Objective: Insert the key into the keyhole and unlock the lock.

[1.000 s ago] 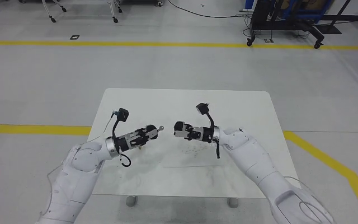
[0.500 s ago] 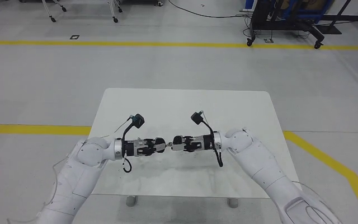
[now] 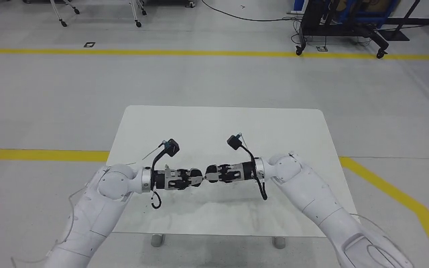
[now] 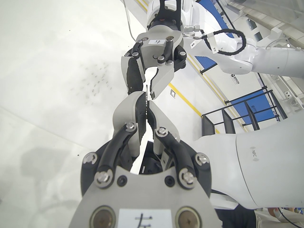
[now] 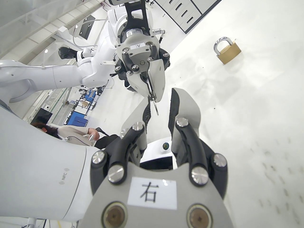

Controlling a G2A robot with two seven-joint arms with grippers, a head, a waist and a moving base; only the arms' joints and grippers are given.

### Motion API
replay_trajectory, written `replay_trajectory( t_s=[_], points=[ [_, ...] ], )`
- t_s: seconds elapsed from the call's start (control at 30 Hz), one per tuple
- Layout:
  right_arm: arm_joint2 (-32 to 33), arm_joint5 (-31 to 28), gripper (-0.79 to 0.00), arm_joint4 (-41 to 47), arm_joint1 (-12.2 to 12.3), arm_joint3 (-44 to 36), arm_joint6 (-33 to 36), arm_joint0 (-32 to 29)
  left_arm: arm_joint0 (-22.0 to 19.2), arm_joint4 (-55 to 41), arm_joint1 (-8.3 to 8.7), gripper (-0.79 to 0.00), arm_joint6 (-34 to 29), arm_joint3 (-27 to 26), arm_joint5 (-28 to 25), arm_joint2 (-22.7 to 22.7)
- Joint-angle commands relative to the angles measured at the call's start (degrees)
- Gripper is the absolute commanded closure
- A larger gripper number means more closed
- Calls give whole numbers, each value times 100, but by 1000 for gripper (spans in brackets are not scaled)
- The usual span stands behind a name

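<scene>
White table (image 3: 268, 127): grippers meet tip to tip above its middle, towards front edge. Right gripper (image 5: 161, 98): fingers parted, either side of key (image 5: 154, 105), gripping nothing. Left gripper (image 4: 145, 100): pinched tight on key. Brass padlock (image 5: 227, 50): flat on table, apart from grippers.

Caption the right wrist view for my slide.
Left gripper holds thin silver key inside open right gripper; brass padlock lies on white table.

Pretty plain lab space: glossy pale grey floor (image 3: 201, 77) with yellow tape lines (image 3: 201, 52), white rectangular table (image 3: 201, 127), black wheeled metal rack (image 3: 348, 27) in the far corner, plus a white drawer cabinet (image 5: 187, 3).
</scene>
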Motion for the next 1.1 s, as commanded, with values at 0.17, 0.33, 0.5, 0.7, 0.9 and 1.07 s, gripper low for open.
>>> replay_trajectory(
  t_s=[0.17, 0.33, 0.5, 0.7, 0.9, 1.07],
  points=[
    [-147, -27, 0, 126, 26, 49, -27, 56, -23, 4, 32, 0, 67, 30, -34, 35],
    [-248, -90, 0, 336, 51, 73, -90, 78, -24, -125, 55, -785, 117, 35, -26, 44],
    [-193, -342, 0, 382, 121, 194, -342, 86, 46, -457, 109, -785, 467, 106, -111, -243],
    [222, -831, 0, 446, 294, 306, -833, -86, 436, 1156, 278, -785, 958, -583, 475, -879],
    [623, -1012, 0, 572, 402, 316, -1251, -264, 1433, 4136, 416, -785, 1481, -2193, 2420, -1325],
    [623, -1012, 0, 572, 402, 316, -1251, -264, 1730, 4908, 425, -785, 1326, -2529, 3137, -1218]
  ],
)
